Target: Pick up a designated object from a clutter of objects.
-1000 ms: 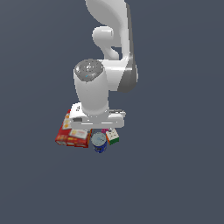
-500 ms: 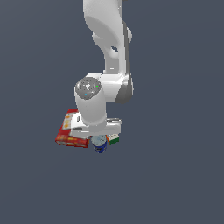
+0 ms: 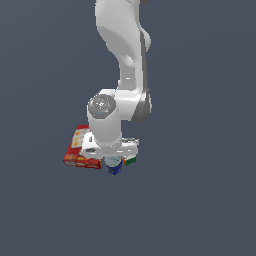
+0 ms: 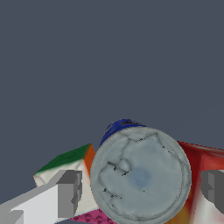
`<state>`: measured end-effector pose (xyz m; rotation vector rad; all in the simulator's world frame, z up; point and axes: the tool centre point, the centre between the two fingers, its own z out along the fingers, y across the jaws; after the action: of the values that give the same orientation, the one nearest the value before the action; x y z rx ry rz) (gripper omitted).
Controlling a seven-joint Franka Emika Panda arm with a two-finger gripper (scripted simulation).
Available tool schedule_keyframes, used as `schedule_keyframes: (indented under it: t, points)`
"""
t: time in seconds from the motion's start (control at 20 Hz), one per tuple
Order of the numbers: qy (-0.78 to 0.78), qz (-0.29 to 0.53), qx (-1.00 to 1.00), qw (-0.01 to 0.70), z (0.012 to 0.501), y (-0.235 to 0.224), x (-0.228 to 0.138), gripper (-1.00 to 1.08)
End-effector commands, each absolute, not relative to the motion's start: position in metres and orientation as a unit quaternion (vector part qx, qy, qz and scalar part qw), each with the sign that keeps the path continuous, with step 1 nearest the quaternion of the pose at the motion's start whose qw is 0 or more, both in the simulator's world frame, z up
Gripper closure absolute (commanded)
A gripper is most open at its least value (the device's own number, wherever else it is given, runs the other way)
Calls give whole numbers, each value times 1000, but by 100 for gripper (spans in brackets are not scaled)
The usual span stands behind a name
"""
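The arm has swung down and in since 1 second ago, its wrist housing now low over the clutter, which puts the hand (image 4: 140, 188) in place for the grasp rather than the approach. The flat red box (image 3: 75, 152) lies at the exterior view's left of the pile, half covered by the arm. The puzzle cube (image 4: 72, 168) sits just beside the blue can (image 4: 140, 175), whose silvery top fills the wrist view. The hand is spread wide, 1 finger (image 4: 70, 194) on each side of the can and neither touching it, so closing seems the likely next step. The screwdriver is nowhere visible, and the can's base is hidden.
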<state>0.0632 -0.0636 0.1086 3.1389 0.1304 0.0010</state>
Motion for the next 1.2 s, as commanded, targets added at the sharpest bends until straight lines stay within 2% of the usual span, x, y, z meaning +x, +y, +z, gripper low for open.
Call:
schedule_keyframes:
  t: [0.0, 0.4, 0.45, 1.15]
  points:
    - [42, 0, 999, 0, 95, -64, 62, -92]
    - [42, 0, 999, 0, 74, -64, 63, -92]
    - [42, 0, 999, 0, 74, -64, 63, 108]
    - [42, 0, 999, 0, 80, -60, 63, 108]
